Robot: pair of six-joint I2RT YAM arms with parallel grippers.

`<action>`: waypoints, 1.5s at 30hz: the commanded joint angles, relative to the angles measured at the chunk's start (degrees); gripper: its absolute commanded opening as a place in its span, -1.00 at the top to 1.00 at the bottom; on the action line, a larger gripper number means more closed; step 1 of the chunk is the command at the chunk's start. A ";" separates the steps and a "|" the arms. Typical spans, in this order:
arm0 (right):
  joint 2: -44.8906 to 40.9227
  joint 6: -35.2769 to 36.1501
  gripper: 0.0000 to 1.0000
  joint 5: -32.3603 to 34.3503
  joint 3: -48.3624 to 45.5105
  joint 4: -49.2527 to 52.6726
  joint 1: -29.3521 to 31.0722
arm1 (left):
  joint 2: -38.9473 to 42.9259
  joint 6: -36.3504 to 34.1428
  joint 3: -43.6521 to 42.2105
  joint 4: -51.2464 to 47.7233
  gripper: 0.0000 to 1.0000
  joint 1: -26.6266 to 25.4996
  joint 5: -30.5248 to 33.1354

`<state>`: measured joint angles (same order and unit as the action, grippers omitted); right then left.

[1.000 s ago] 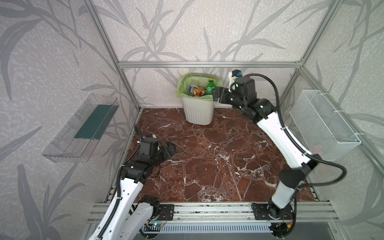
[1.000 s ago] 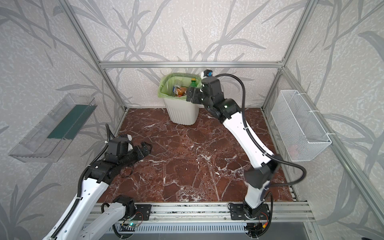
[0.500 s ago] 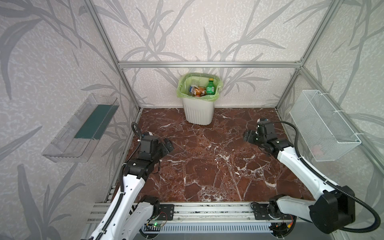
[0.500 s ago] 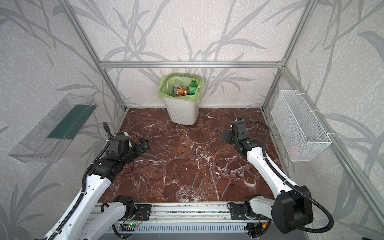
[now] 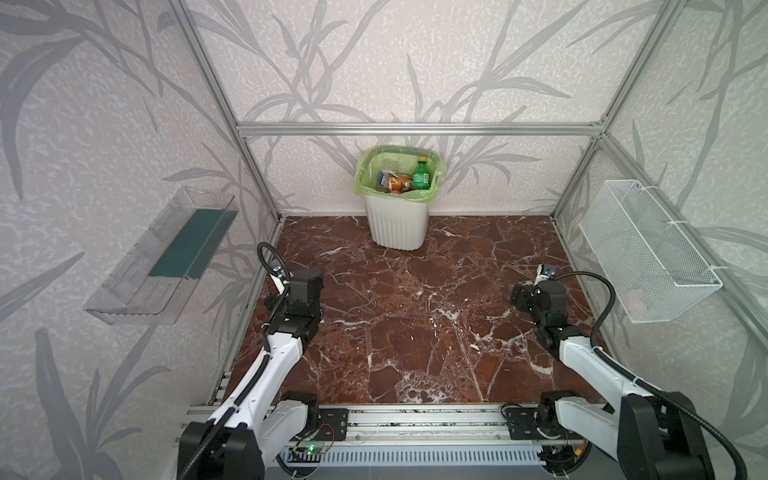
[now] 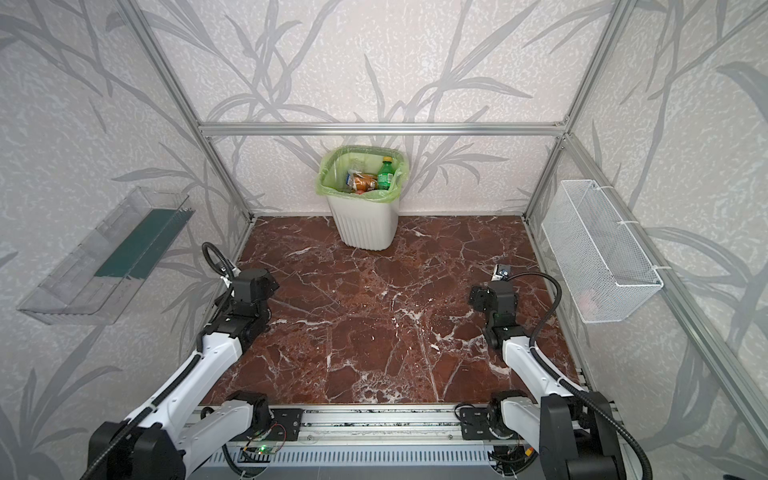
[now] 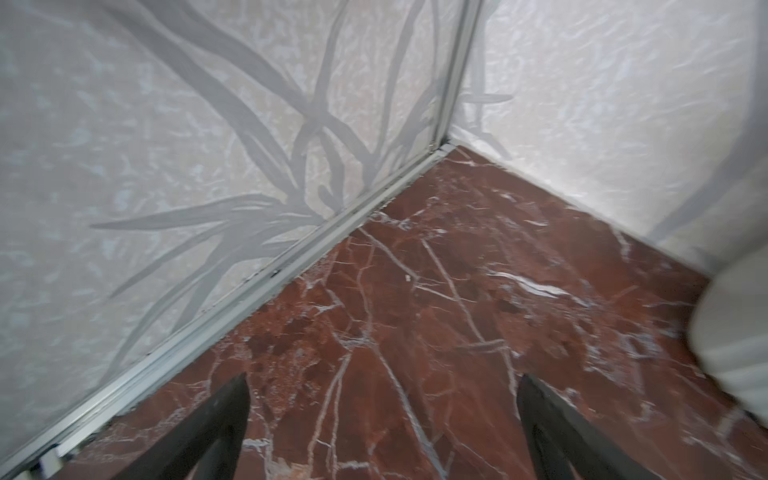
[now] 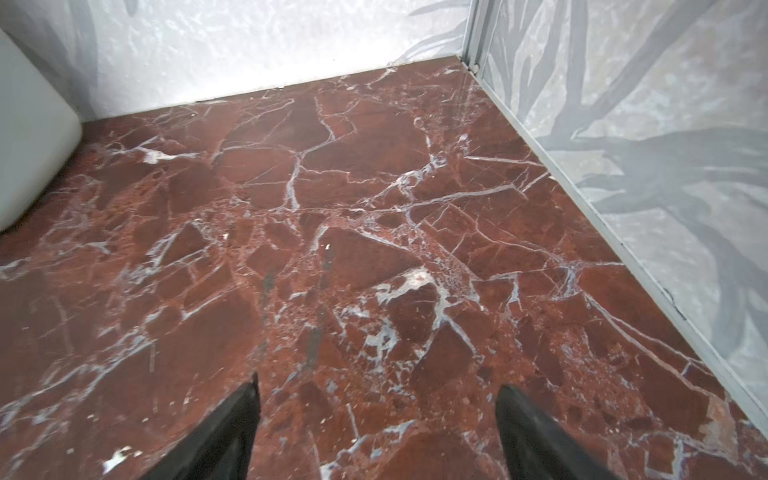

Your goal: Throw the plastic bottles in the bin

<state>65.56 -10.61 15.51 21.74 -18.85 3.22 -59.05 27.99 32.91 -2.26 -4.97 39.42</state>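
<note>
Left gripper and right gripper both gape empty, angled down over the floor, arms folded low at 9 and 3 o'clock. Bottles lie in the bin at 12 o'clock.

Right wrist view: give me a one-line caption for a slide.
Open, empty right tool above the marble floor, bin partly in frame.

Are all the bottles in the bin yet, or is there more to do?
It looks finished: bottles sit in the bin. The left hand and right hand are open and empty. No bottle shows on the table, so nothing seems left.
</note>
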 commanded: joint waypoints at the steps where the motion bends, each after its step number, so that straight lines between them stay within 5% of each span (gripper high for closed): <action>1: 6.21 2.64 -0.78 2.38 -0.71 -17.12 -1.17 | -0.72 -2.48 -4.47 10.65 -0.99 1.43 6.67; 7: 17.08 4.30 -0.81 -3.31 -3.61 -34.27 -1.82 | -4.03 -11.08 -12.40 29.10 -0.99 3.66 3.39; 15: 20.97 9.06 -0.76 -15.58 -4.24 -38.95 -1.78 | -19.94 -13.60 -15.64 50.77 -0.99 6.20 -7.94; 17: 25.99 9.71 -0.76 -16.71 -5.29 -47.63 -1.73 | -20.34 -15.46 -13.22 46.85 -0.99 6.27 -12.92; 20: 22.94 9.97 -0.98 -16.30 -2.68 -37.86 -1.61 | -22.63 -18.85 -11.81 47.14 -0.98 6.20 -19.30; 24: 24.95 10.64 -0.98 -16.74 -3.53 -42.61 -1.14 | -30.51 -24.02 -12.48 58.45 -0.98 6.03 -26.95; 27: 25.27 11.39 -0.98 -19.02 -3.33 -43.07 -1.11 | -27.60 -22.24 -9.78 47.58 -0.99 6.12 -26.41; 32: 24.71 13.67 -0.98 -24.55 0.37 -35.27 -1.03 | -28.44 -22.99 -10.39 50.76 -0.99 6.05 -26.29; 45: 24.94 13.74 -0.98 -24.82 0.05 -36.19 -0.93 | -27.90 -22.76 -10.05 49.20 -0.99 6.03 -26.45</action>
<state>90.21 2.39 -8.69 20.95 -54.85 2.13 -87.72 6.42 21.61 47.07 0.95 13.37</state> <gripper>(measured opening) 0.990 0.993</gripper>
